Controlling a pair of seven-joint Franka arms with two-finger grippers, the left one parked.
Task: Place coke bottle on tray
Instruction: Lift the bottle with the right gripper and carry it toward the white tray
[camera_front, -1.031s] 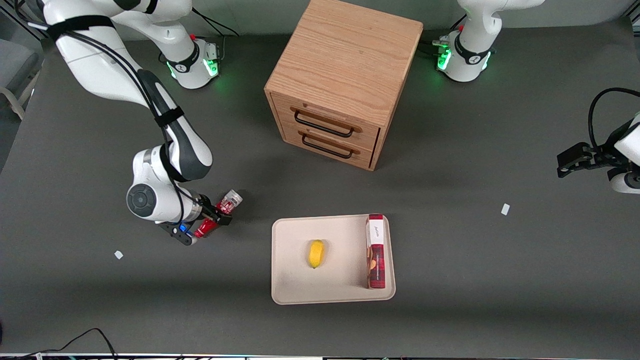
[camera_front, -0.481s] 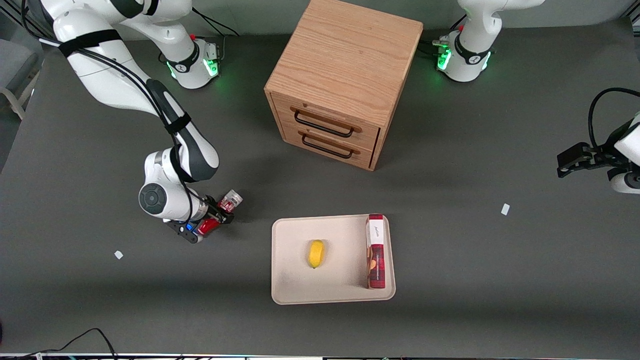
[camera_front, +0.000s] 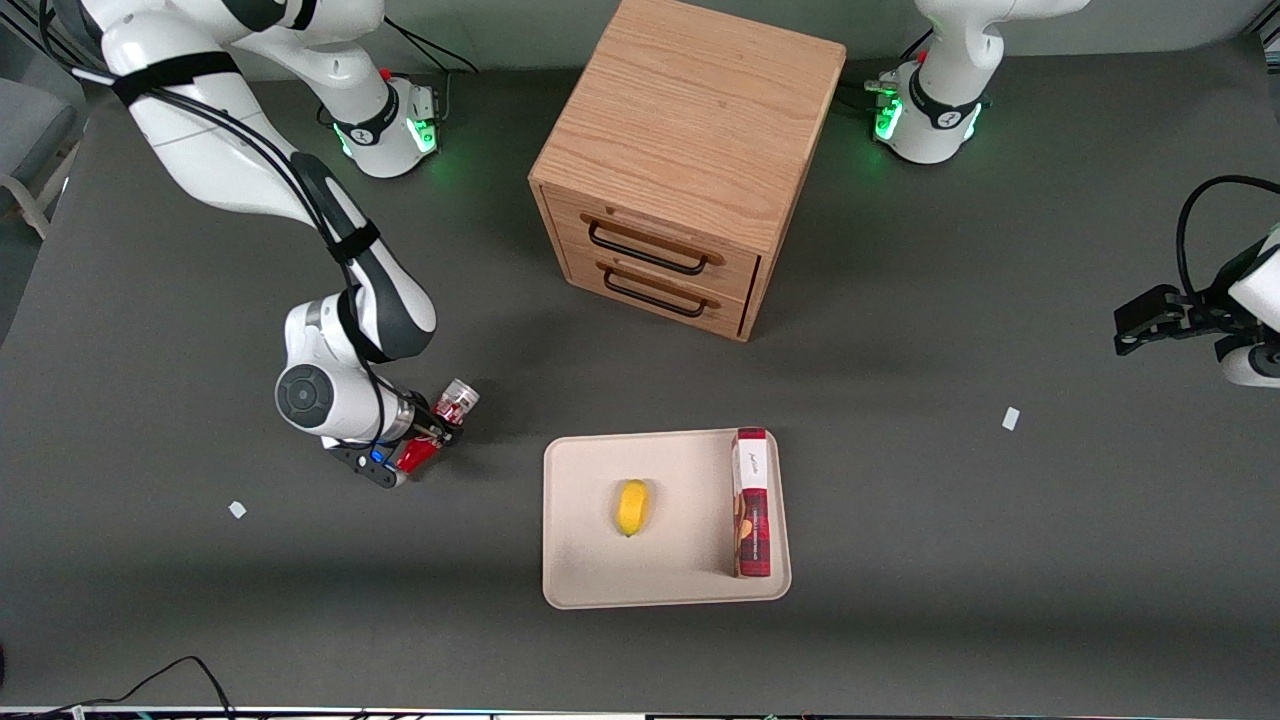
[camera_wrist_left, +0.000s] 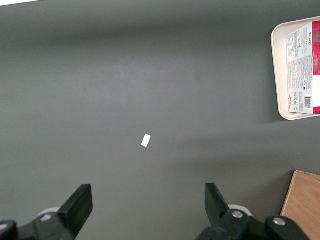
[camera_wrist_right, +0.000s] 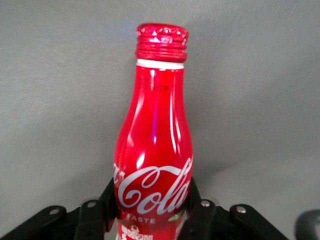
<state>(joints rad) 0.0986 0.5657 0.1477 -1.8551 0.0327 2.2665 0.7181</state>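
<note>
The gripper (camera_front: 428, 437) pinched the coke bottle (camera_front: 440, 426) (camera_wrist_right: 154, 150) low over the table (camera_front: 200, 600), near the tray (camera_front: 580, 580).

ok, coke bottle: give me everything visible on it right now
The coke bottle is glossy red, metallic-looking, with white script logo, a white neck ring, ribbed red cap and silvery base. The gripper is shut on its lower body and holds it tilted, over the table toward the working arm's end, apart from the tray.
</note>
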